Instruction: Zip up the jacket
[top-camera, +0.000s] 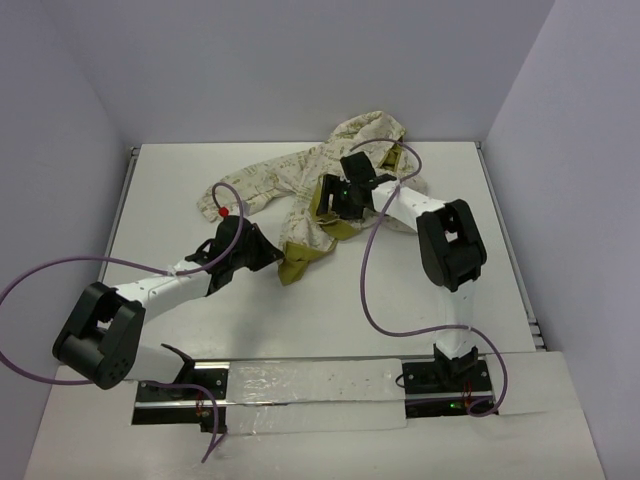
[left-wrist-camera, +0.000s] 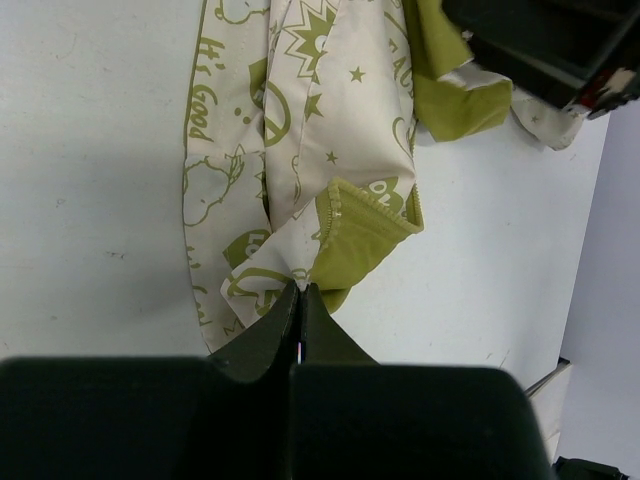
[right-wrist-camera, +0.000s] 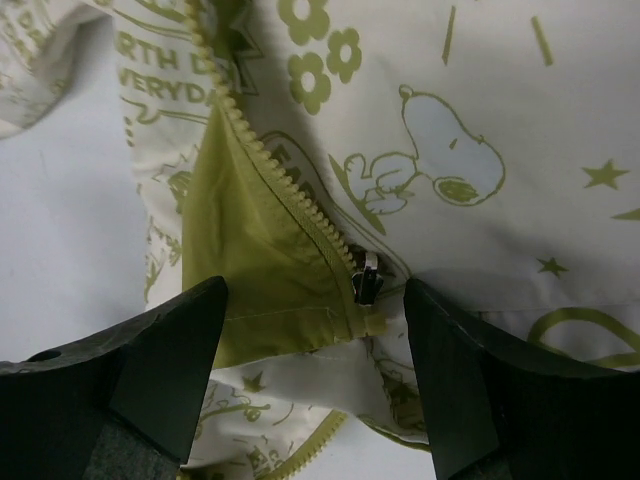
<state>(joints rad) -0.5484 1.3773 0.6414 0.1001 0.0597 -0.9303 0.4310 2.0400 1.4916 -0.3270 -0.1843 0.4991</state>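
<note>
Diagonally, jacket (top-camera: 300, 172), far right to near left.

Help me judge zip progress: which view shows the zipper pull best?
Right wrist: the zipper pull sits sharp inside the open right pincer. Top view cannot resolve it; left wrist shows only jacket fabric.

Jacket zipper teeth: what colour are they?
The zipper teeth are pale yellow-green, close to the olive lining; they show best in the right wrist view.
</note>
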